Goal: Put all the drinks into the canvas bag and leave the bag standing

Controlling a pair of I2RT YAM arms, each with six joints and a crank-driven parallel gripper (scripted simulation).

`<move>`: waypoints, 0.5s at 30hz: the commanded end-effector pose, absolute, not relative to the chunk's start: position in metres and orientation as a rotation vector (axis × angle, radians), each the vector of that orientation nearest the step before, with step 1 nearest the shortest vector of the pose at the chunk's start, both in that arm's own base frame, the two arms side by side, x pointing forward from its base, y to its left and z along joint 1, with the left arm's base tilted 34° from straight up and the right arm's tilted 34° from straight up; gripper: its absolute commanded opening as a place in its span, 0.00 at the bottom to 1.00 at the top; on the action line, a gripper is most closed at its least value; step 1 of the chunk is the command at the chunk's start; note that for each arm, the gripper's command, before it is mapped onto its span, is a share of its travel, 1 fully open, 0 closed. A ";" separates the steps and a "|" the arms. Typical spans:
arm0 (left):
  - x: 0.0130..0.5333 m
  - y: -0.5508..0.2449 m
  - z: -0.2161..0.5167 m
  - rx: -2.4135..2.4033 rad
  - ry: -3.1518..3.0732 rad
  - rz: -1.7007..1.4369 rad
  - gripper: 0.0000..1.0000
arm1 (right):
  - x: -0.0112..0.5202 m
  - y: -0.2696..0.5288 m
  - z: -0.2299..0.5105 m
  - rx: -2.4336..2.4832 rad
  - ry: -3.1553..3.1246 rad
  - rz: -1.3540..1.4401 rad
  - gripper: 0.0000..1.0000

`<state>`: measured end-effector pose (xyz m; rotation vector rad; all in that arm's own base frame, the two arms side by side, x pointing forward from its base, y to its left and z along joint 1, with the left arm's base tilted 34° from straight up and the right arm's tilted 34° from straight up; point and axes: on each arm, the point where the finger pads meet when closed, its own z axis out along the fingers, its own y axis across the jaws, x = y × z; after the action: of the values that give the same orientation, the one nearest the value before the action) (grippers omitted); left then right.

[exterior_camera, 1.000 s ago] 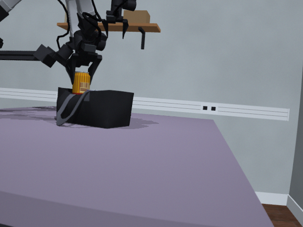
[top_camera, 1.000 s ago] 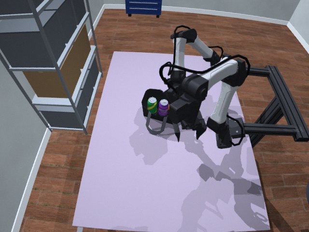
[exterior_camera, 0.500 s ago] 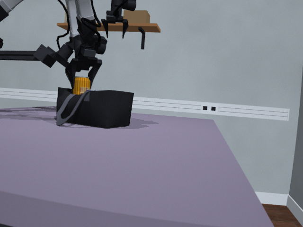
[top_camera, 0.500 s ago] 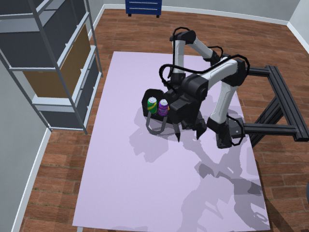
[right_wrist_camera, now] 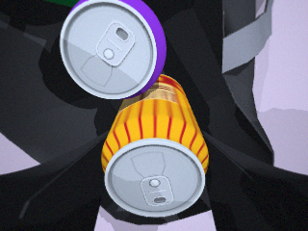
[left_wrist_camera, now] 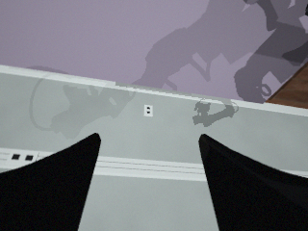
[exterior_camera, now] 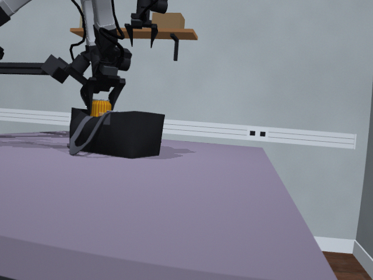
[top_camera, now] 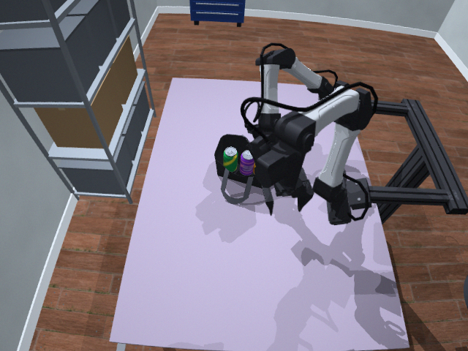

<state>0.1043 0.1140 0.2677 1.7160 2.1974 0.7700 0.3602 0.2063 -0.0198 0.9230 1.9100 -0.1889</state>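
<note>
Two cans, green (top_camera: 229, 160) (right_wrist_camera: 60, 2) and purple (top_camera: 247, 164) (right_wrist_camera: 113, 50), in the standing bag (top_camera: 233, 140) (exterior_camera: 132, 133) (right_wrist_camera: 26, 108). With the right gripper (exterior_camera: 101, 114) (right_wrist_camera: 155, 134), grips the orange can (top_camera: 254, 168) (exterior_camera: 101, 107) (right_wrist_camera: 155, 125) partly inside, right of purple. With the left gripper (top_camera: 286, 212) (exterior_camera: 141, 47) (left_wrist_camera: 149, 136), hovers released.

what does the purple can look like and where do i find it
On the lilac table, find the black bag with grey handles. Inside, the purple can with a silver lid sits between a green can and an orange one. Its purple body sets it apart from the green can's yellow band and the orange can's red stripes.
</note>
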 end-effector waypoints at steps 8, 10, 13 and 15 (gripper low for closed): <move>0.103 0.113 0.275 1.721 2.172 0.787 0.91 | 0.369 0.225 -0.001 0.915 1.879 -0.107 0.74; 0.102 0.114 0.275 1.712 2.180 0.789 0.91 | 0.369 0.225 -0.001 0.915 1.879 -0.107 0.74; 0.102 0.114 0.275 1.712 2.180 0.789 0.91 | 0.376 0.209 -0.016 0.935 1.877 -0.156 0.74; 0.102 0.114 0.275 1.712 2.180 0.789 0.91 | 0.376 0.216 -0.008 0.931 1.872 -0.125 0.74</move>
<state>0.1033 0.1149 0.2677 1.7076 2.2061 0.7720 0.3645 0.2038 -0.0275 0.9227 1.9133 -0.1911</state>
